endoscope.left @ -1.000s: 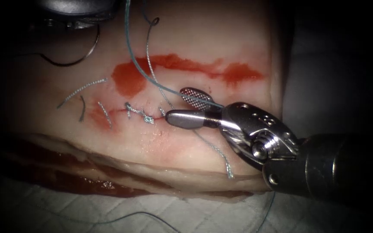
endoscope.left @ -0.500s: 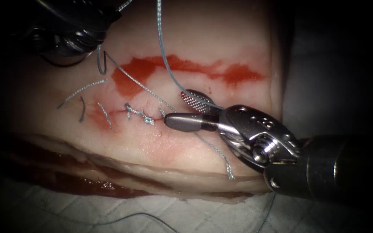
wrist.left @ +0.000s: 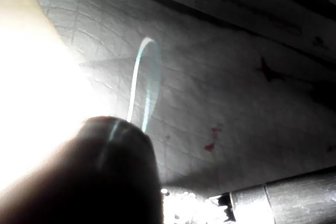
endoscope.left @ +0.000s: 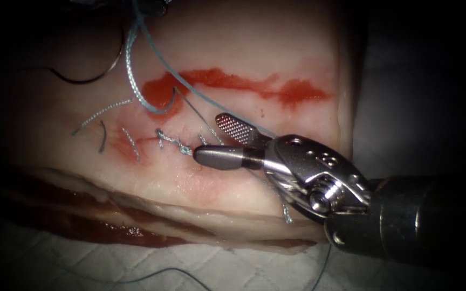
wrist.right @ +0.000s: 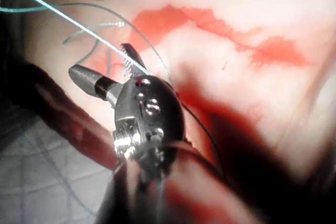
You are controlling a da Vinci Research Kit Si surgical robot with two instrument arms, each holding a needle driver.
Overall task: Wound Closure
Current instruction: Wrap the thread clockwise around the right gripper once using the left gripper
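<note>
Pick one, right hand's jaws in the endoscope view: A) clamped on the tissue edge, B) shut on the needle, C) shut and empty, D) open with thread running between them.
D. The right hand has its jaws spread apart over the cut, and the thread runs down between them; the needle lies apart on the tissue, up on the left.
</note>
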